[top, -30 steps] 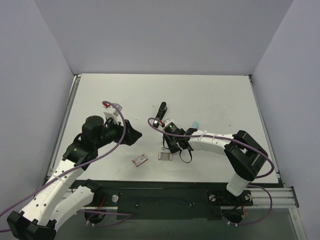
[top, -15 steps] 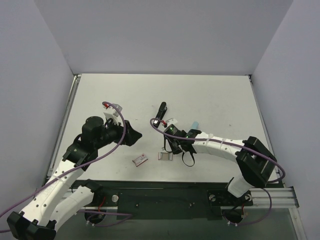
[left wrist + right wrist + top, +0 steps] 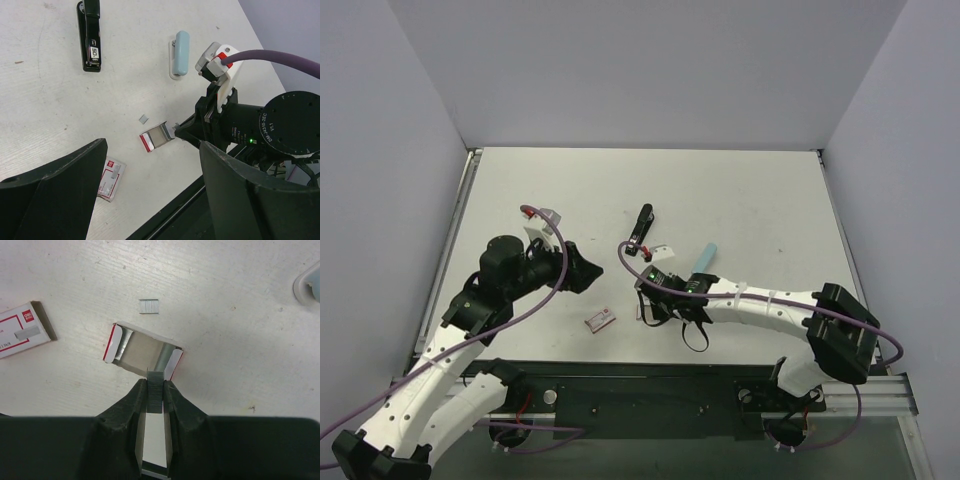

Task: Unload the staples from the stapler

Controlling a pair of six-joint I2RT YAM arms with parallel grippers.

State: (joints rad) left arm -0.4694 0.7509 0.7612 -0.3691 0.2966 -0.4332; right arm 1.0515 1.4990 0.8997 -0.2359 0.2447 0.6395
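Black stapler (image 3: 90, 35), grey staples (image 3: 154, 390), red-edged tray (image 3: 142, 352).

Bare worktop (image 3: 750, 190) lies beyond the stapler (image 3: 641, 226); an open staple tray (image 3: 142, 352) and box sleeve (image 3: 22, 330) crowd the right end effector (image 3: 155, 387).

Overhead camera sits high behind both arm bases, looking down on the whole table (image 3: 740, 190) from far off; the left wrist camera peers out between its own wide-set fingers (image 3: 60, 190) from off to the left of the right gripper (image 3: 182, 131), facing it at middling range. Right wrist camera is tight in, staring straight down past that gripper's tips at the small open box (image 3: 145, 352) just ahead of them. That box shows in all three views, the stapler (image 3: 89, 35) beyond it only in overhead and left wrist.
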